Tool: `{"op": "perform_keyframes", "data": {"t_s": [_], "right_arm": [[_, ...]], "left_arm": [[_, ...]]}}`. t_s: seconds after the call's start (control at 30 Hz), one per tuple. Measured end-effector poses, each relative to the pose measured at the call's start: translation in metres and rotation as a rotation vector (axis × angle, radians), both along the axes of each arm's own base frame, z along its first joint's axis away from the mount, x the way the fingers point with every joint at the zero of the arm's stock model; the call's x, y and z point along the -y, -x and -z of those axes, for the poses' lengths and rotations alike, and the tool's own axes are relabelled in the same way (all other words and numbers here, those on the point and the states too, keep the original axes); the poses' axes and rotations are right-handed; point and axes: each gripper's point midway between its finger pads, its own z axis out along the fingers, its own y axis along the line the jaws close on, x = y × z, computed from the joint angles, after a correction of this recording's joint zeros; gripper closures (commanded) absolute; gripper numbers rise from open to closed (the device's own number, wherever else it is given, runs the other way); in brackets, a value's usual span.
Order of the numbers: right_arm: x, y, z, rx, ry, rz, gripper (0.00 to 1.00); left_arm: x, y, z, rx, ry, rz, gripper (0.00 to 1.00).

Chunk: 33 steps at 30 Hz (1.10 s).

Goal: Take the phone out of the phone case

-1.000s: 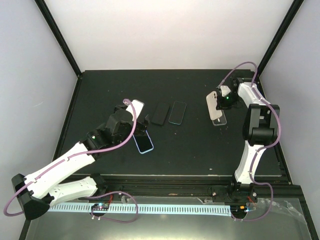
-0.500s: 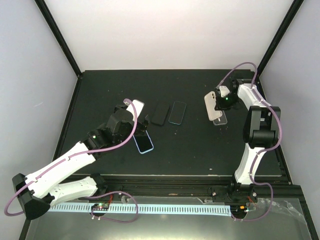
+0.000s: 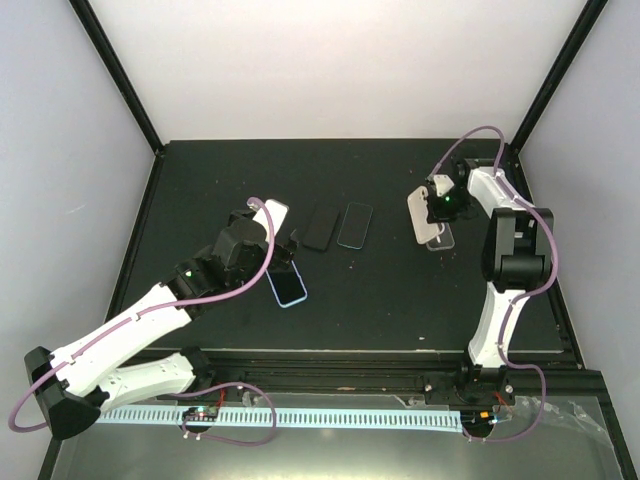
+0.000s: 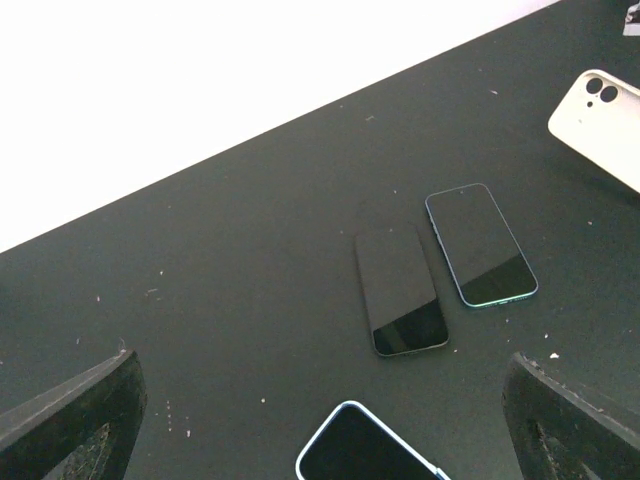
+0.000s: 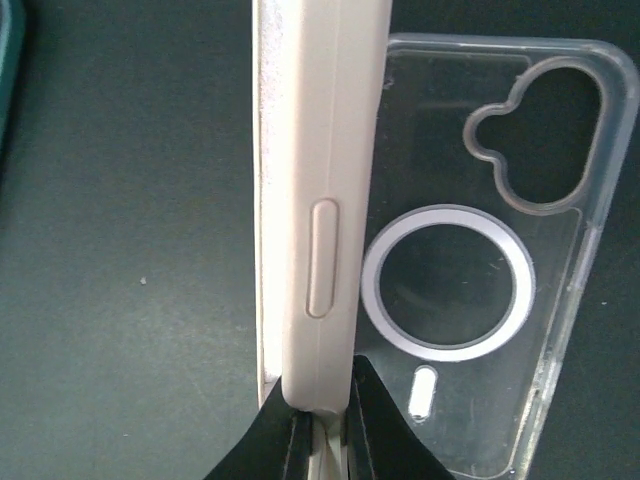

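Desk (image 3: 400,300): black. The work sits near the right edge, and spare handsets lie toward the middle.
Left hand (image 4: 320,410): spread wide and holding nothing. It hangs high over the left-middle of the desk, and I judge I have it parked clear of the work.
Right hand (image 5: 322,425): pinched narrow on the bottom end of the cream phone case (image 5: 320,150). It holds the case on edge above the desk, near the far right corner. Held this way the rim faces outward, which I judge suits peeling it back.
Clear case (image 5: 440,110): flat and empty, just beside the cream one, lying under it in the overhead view.
Loose handsets: the black phone (image 4: 400,290) and teal-edged phone (image 4: 480,245) lie side by side. The blue-edged phone (image 4: 365,445) is cut off by the frame.
Hard to make out: only a thin strip shows along the case's rim, so I cannot confirm the phone is inside. The white slab (image 3: 273,212) by the left hand is partly hidden, and I cannot tell whether it is a phone or a case.
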Motion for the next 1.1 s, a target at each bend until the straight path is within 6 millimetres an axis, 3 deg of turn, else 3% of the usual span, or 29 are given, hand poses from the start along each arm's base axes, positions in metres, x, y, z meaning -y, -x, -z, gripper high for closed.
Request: {"op": "perform_keyframes", "data": {"t_s": [0.2, 0.4, 0.5, 0.77, 0.9, 1.1], "right_arm": [[0.015, -0.006, 0.004, -0.003, 0.056, 0.039, 0.99], [0.047, -0.023, -0.015, 0.052, 0.091, 0.109, 0.99], [0.051, -0.022, -0.021, 0.069, 0.065, 0.109, 0.99], [0.002, 0.005, -0.03, 0.053, -0.12, -0.037, 0.99], [-0.017, 0.014, -0.017, 0.003, -0.184, -0.072, 0.99], [-0.024, 0.019, 0.015, -0.077, -0.227, -0.062, 0.9]], "left_arm": [[0.0, 0.0, 0.0, 0.0, 0.0, 0.0, 0.01], [0.0, 0.0, 0.0, 0.0, 0.0, 0.001, 0.01], [0.0, 0.0, 0.0, 0.0, 0.0, 0.001, 0.01], [0.0, 0.0, 0.0, 0.0, 0.0, 0.001, 0.01], [0.0, 0.0, 0.0, 0.0, 0.0, -0.001, 0.01], [-0.002, -0.001, 0.0, 0.0, 0.0, -0.006, 0.01]]}}
